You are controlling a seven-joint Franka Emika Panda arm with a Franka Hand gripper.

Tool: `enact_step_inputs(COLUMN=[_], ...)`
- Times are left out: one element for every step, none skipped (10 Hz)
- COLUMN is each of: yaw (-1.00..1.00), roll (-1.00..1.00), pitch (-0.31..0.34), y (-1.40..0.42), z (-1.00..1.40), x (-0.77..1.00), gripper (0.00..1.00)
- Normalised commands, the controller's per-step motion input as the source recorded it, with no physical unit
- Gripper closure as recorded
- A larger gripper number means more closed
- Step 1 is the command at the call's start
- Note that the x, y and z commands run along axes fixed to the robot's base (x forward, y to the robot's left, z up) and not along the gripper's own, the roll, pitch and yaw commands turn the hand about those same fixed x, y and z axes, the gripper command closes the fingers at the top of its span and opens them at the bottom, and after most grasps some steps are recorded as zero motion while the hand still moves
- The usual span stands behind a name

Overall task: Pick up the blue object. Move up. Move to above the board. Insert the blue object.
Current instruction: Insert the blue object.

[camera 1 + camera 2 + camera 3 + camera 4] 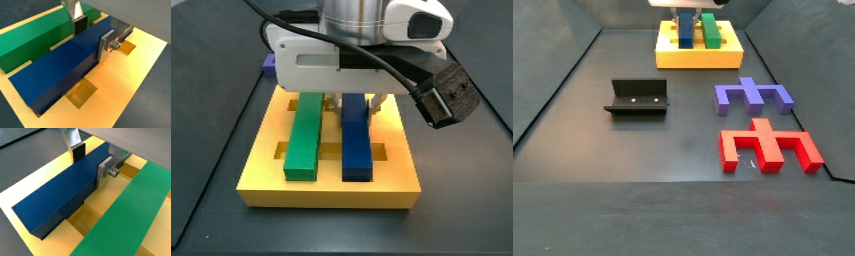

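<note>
1. Over the board [329, 190], at the far end of the worktop [593, 130] in a side view, the gripper [358, 100] hangs low with its white wrist housing above it.
2. Its jaws are clamped across the blue object [63, 70]: in both wrist views one silver finger [107, 46] presses against one long side of the bar and the dark pad of the other finger [78, 151] meets the opposite side.
3. That grip sits near the middle of the blue object [60, 195], so both its ends reach out past the fingers.
4. From a side view the blue object [354, 140] lies lengthwise on the yellow board, parallel to the green bar [303, 140] and just beside it, with a narrow yellow strip between them.
5. Both bars look about level with each other; whether the blue one is fully seated in its groove I cannot tell.
6. Rectangular cut-outs in the board [127, 85] show beside and beneath the blue bar in a wrist view.
7. Nearer the camera in a side view, well apart from the board [700, 55], the fixture [637, 98] stands on the dark worktop.
8. A purple block [751, 95] lies across from the fixture, and a red block [767, 144] lies just nearer than the purple one.
</note>
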Motion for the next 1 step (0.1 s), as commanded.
enact_step_inputs(yaw=[0.0], roll=[0.0], pitch=[0.0], y=[0.0], z=[0.0], x=[0.0], gripper=[1.0])
